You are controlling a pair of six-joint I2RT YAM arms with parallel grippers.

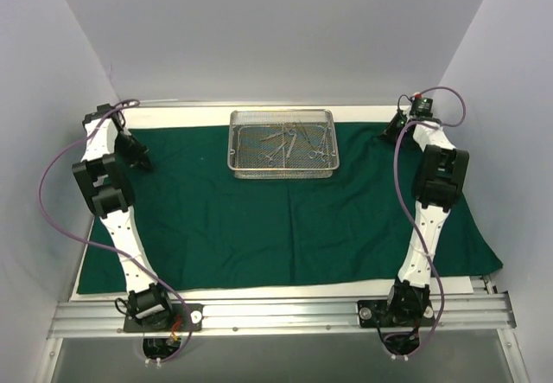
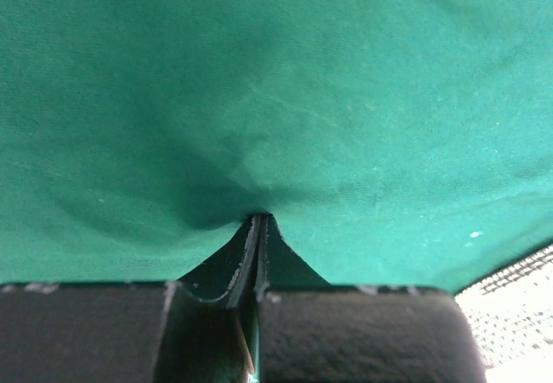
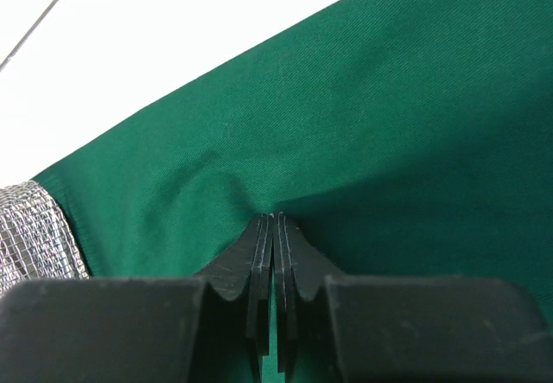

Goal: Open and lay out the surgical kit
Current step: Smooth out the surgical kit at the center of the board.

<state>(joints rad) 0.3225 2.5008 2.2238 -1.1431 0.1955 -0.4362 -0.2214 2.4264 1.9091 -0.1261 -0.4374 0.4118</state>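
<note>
Cloth (image 1: 259, 227), dark green, lies flat, pinched in closed left end effector (image 2: 259, 224) and right end effector (image 3: 275, 220).

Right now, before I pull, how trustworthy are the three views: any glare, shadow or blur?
Top external: even light, sharp, though the instruments in the tray are too small to separate. Left wrist: a dark shadow on the green cloth ahead of the left tool; tray corner washed out. Right wrist: bare table blown white, tray edge sharp.
</note>
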